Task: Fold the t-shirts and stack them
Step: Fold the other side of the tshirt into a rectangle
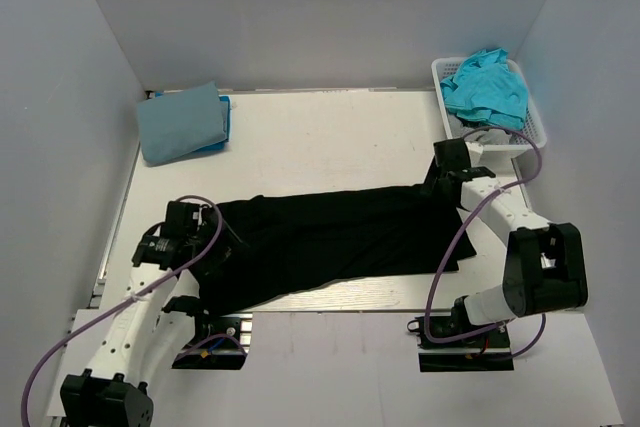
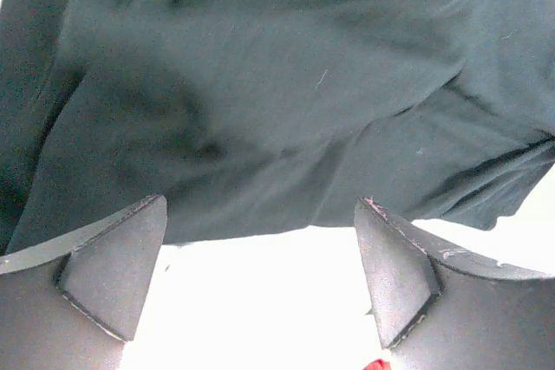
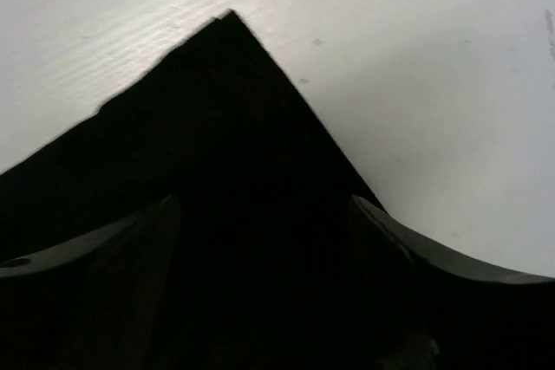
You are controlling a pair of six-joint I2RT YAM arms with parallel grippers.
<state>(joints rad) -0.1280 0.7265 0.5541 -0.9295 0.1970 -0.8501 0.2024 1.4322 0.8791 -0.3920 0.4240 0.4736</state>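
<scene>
Hovering both hands at the ends of the black shirt

I see the large black cloth t-shirt (image 1: 340, 237) lying stretched left to right across the near half of the white bench (image 1: 330, 137), with its near edge close to the bench's front. My left hand (image 1: 222, 244) sits at the shirt's left end. In its wrist view the left hand (image 2: 260, 275) has its fingers (image 2: 113, 270) spread wide, with bare bench between them and the shirt's rumpled edge just beyond. My right hand (image 1: 447, 179) is at the right end. There its fingers (image 3: 434, 270) also stand apart, over a flat corner of the black cloth, gripping nothing. A folded dusty light blue t-shirt (image 1: 180, 122) rests in the far left corner, and crumpled bright turquoise t-shirts (image 1: 485, 87) fill the white slotted plastic basket (image 1: 535, 127) at far right.
</scene>
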